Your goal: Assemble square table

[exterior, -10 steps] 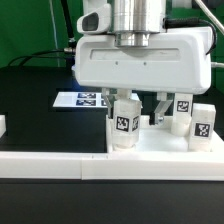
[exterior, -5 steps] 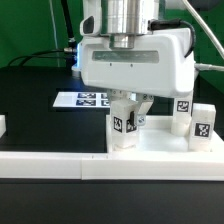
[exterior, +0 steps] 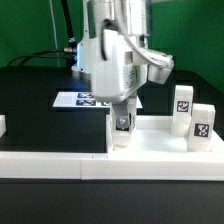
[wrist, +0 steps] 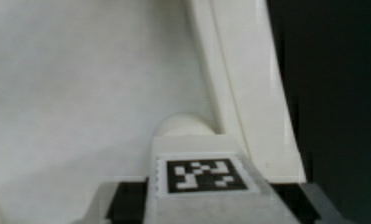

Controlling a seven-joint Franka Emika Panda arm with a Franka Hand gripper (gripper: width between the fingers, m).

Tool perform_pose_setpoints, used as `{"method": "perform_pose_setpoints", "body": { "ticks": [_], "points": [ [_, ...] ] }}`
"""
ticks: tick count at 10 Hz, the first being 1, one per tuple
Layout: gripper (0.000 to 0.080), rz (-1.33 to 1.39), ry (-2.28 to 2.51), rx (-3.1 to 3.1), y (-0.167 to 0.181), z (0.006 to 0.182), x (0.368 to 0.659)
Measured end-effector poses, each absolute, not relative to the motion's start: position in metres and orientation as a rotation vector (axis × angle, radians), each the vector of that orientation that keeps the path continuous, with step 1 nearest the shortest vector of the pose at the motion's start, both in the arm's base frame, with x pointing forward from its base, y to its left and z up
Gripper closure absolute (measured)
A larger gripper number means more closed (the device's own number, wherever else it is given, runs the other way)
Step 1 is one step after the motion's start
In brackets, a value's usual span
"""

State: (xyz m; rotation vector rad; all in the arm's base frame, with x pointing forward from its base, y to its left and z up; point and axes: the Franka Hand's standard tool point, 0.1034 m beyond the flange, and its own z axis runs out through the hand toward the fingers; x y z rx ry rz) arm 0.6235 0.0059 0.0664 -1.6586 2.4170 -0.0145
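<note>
The white square tabletop (exterior: 155,142) lies tray-side up, just behind the long white wall strip. My gripper (exterior: 123,116) points straight down over the tabletop's corner on the exterior view's left. It is shut on a short white tagged leg (exterior: 122,130) that stands upright in that corner socket. In the wrist view the leg (wrist: 203,172) sits between my dark fingers (wrist: 132,202), with the tabletop's raised rim (wrist: 235,80) running beside it. Two more tagged legs (exterior: 183,108) (exterior: 203,125) stand on the exterior view's right.
The long low white wall strip (exterior: 50,166) runs along the front. The marker board (exterior: 78,99) lies flat behind the gripper. A small white block (exterior: 2,125) shows at the exterior view's left edge. Cables hang at the back.
The gripper's hand has turned about its vertical axis over the corner leg, from broadside to edge-on, with the leg still in it. The two legs on the right have not moved.
</note>
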Motion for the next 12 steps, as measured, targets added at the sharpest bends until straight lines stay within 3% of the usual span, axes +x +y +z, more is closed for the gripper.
{"method": "perform_pose_setpoints", "body": {
  "ticks": [3, 4, 5, 10, 12],
  "points": [
    [0.0506, 0.004, 2.462, -1.566, 0.004, 0.065, 0.623],
    [0.0328, -0.033, 2.408, -1.636, 0.003, 0.067, 0.625],
    [0.0206, -0.185, 2.162, -1.917, 0.0, 0.074, 0.629],
    [0.0151, -0.273, 1.665, -2.393, -0.008, 0.071, 0.62],
    [0.0151, -0.283, 1.145, -2.736, -0.008, 0.071, 0.624]
  ]
}}
